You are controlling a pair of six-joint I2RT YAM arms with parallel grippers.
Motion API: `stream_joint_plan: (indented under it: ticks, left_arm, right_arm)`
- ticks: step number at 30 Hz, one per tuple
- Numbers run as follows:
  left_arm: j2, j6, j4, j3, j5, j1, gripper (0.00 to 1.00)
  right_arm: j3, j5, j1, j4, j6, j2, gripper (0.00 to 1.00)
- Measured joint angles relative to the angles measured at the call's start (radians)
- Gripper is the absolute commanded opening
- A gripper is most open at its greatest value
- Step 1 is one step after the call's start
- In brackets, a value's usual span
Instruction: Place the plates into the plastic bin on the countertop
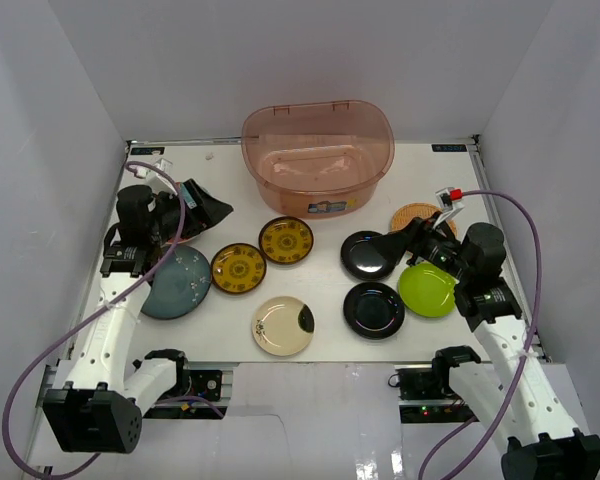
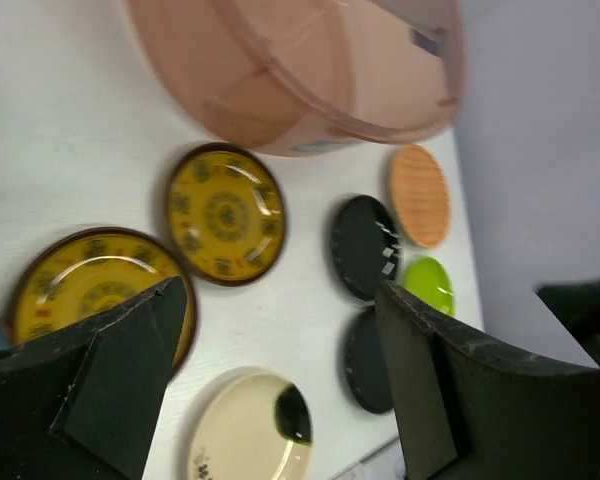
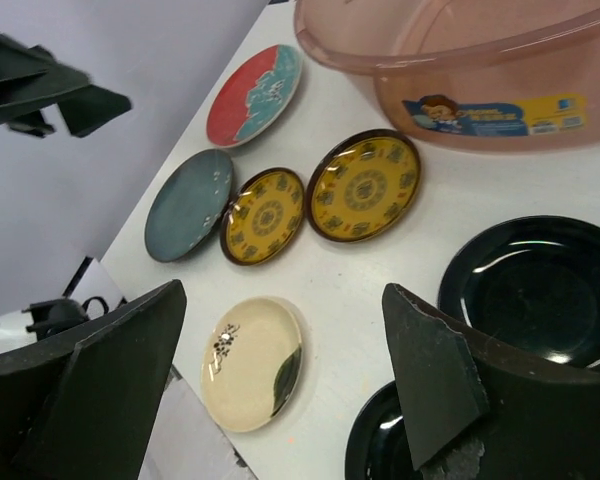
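The plastic bin [image 1: 318,150] stands empty at the back middle of the countertop [image 1: 325,285]. In front of it lie the blue-grey plate [image 1: 177,283], two yellow patterned plates [image 1: 238,268] [image 1: 286,240], the cream plate [image 1: 283,326], two black plates [image 1: 368,254] [image 1: 374,310], the lime green plate [image 1: 427,289] and the woven orange plate [image 1: 416,216]. The red plate [image 3: 252,95] shows clearly only in the right wrist view, by the left wall. My left gripper [image 1: 205,210] is open and empty above the back left. My right gripper [image 1: 405,240] is open and empty beside the rear black plate.
White walls [image 1: 70,110] close the left, back and right sides. Purple cables [image 1: 525,230] loop off both arms. The table's front edge [image 1: 310,362] runs just past the cream plate. A label [image 3: 495,112] marks the bin's front wall.
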Motion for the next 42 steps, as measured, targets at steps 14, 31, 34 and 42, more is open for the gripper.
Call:
stream_joint_plan:
  ticks: [14, 31, 34, 42]
  left_arm:
    - [0.312, 0.006, -0.074, 0.021, -0.449, 0.156, 0.81]
    - [0.748, -0.014, 0.332, 0.002, -0.173, 0.563, 0.72]
    - [0.834, -0.003, 0.378, 0.018, -0.108, 0.573, 0.61]
    - [0.979, -0.034, 0.554, 0.061, 0.036, 0.584, 0.13]
  right_arm:
    - [-0.03, 0.114, 0.484, 0.053, 0.003, 0.085, 0.82]
    - [-0.03, 0.207, 0.605, 0.073, -0.079, 0.137, 0.8]
    - [-0.03, 0.215, 0.605, 0.072, -0.095, 0.154, 0.8]
    - [-0.03, 0.237, 0.605, 0.071, -0.113, 0.189, 0.79]
